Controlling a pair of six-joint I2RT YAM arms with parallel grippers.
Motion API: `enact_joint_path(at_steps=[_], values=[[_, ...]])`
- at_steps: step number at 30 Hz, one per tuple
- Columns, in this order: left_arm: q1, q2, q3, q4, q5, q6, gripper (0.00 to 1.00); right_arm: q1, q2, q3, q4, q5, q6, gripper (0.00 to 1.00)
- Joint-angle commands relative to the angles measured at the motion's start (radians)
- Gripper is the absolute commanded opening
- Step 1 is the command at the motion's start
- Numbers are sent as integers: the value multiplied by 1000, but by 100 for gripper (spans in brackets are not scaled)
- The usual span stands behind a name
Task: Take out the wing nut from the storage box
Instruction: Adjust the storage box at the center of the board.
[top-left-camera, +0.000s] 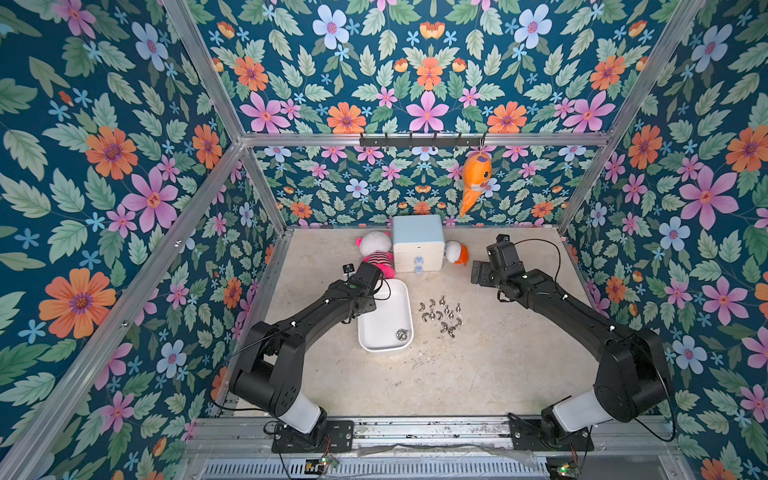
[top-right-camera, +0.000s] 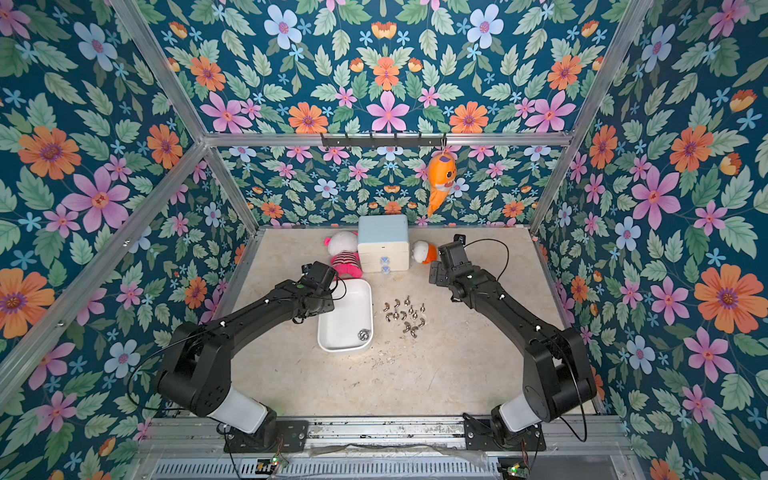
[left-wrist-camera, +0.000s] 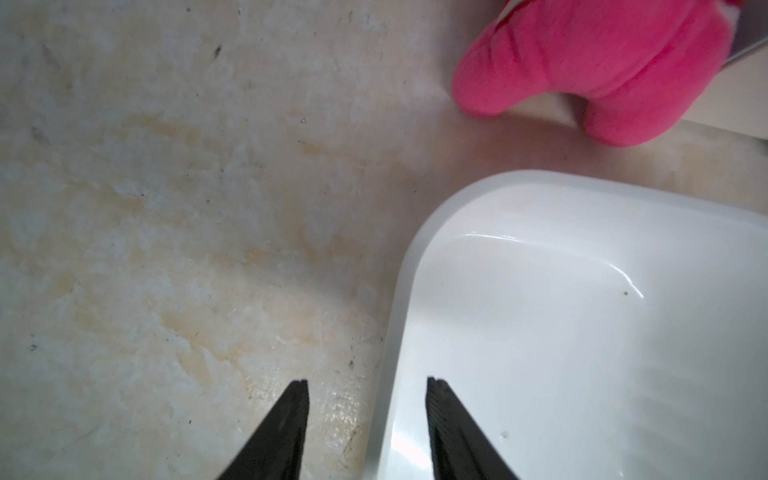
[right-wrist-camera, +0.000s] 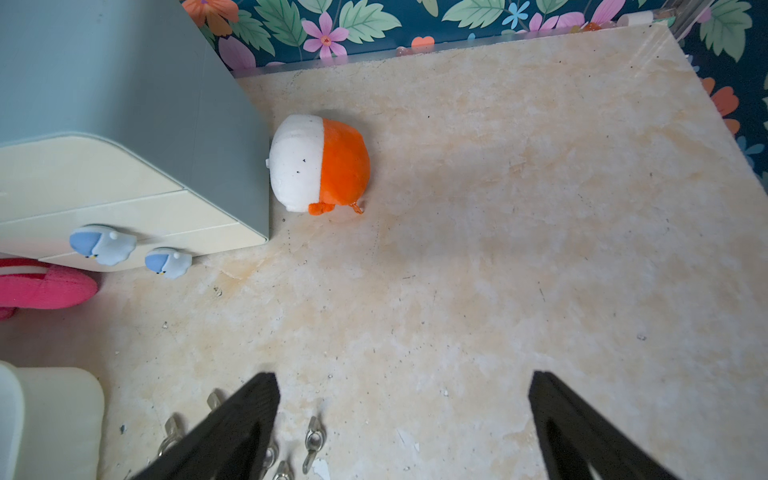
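**Left pincer** (left-wrist-camera: 368, 381): jaws partly apart and empty. They straddle the rim of the box (left-wrist-camera: 399, 291) at one corner, one finger (left-wrist-camera: 440, 407) over the box's inside and the other over the bare surface (left-wrist-camera: 166, 249) outside. A pink plush (left-wrist-camera: 602, 70) lies just beyond that corner.

**Right pincer** (right-wrist-camera: 403, 375): jaws wide and empty, above the surface and well apart from the box.

**Wing nut** (top-left-camera: 401, 334): lies inside the box (top-left-camera: 386, 307), in the corner diagonally opposite the left pincer. It shows in both top views (top-right-camera: 364, 334) and is outside the left wrist view.

**Loose nuts** (top-left-camera: 442, 316): scattered on the surface between the two pincers, just beside the box. Some lie right by the right pincer's finger (right-wrist-camera: 232, 428).

**Cabinet** (right-wrist-camera: 124, 187): stands beyond both pincers, with an orange-white plush (right-wrist-camera: 320, 164) touching its side.
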Motion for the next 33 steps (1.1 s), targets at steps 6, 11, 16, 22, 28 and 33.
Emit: enact_joint_path(at_steps=[6, 11, 16, 22, 28, 33], values=[[29, 33, -30, 52, 85, 2, 37, 1, 5, 12, 9, 3, -1, 99], [64, 23, -51, 70, 99, -13, 28, 1, 3, 10, 8, 4, -2, 99], [71, 22, -54, 71, 103, -21, 14, 0, -3, 7, 9, 7, -2, 99], [88, 0, -78, 89, 100, -69, 7, 1, -3, -2, 11, 4, -1, 99], [127, -56, -113, 123, 109, -163, 0, 0, -6, -6, 14, 3, 1, 99], [154, -94, -119, 118, 106, -277, 0, 0, -3, -7, 17, -1, 4, 99]])
